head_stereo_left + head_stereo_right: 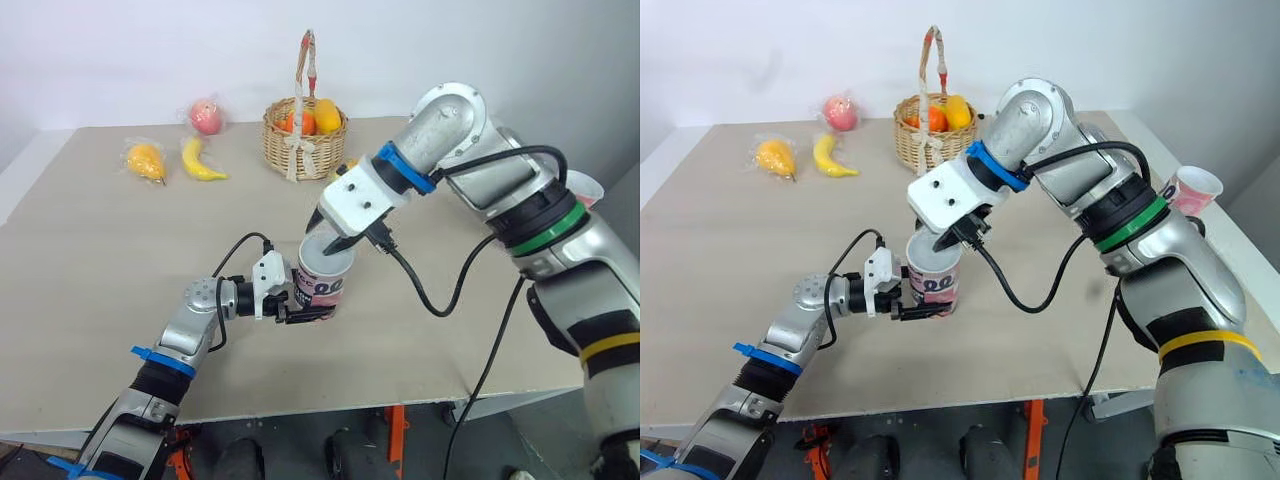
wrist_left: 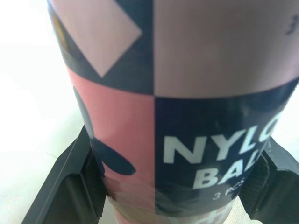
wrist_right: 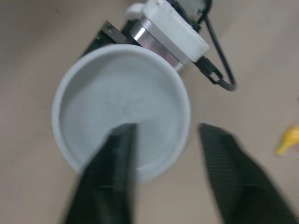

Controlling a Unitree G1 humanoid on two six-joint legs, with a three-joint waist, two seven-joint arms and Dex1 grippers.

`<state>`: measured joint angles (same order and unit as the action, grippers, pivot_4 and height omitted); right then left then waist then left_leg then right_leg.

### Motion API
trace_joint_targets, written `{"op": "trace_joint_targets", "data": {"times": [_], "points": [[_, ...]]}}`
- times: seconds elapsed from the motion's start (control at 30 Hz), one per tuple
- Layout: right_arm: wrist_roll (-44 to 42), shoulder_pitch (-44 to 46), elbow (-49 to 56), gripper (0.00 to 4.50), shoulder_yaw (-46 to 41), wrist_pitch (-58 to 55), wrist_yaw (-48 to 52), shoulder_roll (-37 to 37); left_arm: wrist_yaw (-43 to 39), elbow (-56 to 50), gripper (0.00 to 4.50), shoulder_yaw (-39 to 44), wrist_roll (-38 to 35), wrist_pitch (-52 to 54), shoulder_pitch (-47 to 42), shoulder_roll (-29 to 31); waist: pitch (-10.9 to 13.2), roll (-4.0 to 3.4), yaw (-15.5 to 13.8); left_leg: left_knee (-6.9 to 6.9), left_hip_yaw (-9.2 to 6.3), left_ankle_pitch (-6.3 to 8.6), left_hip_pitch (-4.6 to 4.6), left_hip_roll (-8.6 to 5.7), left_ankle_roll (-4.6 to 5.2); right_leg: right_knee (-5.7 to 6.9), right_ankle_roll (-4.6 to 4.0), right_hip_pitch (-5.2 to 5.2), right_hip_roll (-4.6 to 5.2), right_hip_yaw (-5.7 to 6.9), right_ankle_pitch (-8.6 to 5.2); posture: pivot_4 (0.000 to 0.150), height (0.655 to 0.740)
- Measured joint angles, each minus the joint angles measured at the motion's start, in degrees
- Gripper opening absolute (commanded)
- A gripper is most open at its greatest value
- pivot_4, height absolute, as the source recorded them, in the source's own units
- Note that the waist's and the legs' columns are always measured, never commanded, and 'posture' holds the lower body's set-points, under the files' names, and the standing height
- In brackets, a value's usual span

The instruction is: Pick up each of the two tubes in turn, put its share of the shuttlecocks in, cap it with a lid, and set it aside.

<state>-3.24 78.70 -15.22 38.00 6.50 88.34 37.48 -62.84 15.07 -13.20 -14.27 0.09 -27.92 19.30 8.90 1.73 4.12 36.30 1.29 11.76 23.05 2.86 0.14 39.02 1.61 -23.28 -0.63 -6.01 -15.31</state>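
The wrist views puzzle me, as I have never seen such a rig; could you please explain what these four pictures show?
This is a humanoid robot with two arms, each ending in a two-fingered tool. The two wide pictures come from cameras in its head, looking down over a table. The two close pictures come from cameras on its wrists. The left tool clamps a pink and navy tube that stands on the table. The right tool is over the tube's top with its fingers apart, one inside the pale lid and one outside its rim. Farther back are a wicker basket and a banana. A second tube stands at the robot's right.
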Motion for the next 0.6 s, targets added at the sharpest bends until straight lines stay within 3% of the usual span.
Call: {"op": "trace_joint_targets", "data": {"times": [0.07,0.33,0.47,0.6], "points": [[1.8,-0.7,1.4,4.41,-1.6,-0.4,-0.5,0.0,0.1,0.0,3.21,0.0,0.1,0.0,0.0,0.0,0.0,0.02,0.0,0.01,0.04,0.0,-0.04,0.02,0.0,0.0,-0.03,0.01,0.0,0.0,0.02,0.15,0.74],[1.0,-2.8,2.5,4.41,-7.7,-14.4,-0.2,-0.6,0.1,0.0,3.21,0.2,-0.1,0.1,0.0,0.0,-0.1,0.09,0.0,0.01,0.14,0.0,-0.01,0.06,0.0,0.0,-0.1,-0.07,0.02,-0.02,0.06,0.15,0.74],[-4.0,-2.9,2.9,3.12,-14.0,-24.4,0.5,1.1,0.0,0.0,3.21,0.3,-0.3,0.1,0.1,0.0,0.0,0.06,0.0,0.01,0.15,0.0,0.05,0.07,0.0,0.0,-0.22,-0.11,0.04,0.0,0.12,0.15,0.74],[-7.2,-7.7,8.8,1.16,-17.8,-28.2,1.3,5.2,0.0,0.0,3.21,0.5,-0.4,0.1,0.2,0.1,0.0,0.06,0.1,-0.01,0.14,0.0,0.05,0.07,-0.01,-0.01,-0.06,-0.11,-0.01,-0.01,0.02,0.15,0.74]]}}
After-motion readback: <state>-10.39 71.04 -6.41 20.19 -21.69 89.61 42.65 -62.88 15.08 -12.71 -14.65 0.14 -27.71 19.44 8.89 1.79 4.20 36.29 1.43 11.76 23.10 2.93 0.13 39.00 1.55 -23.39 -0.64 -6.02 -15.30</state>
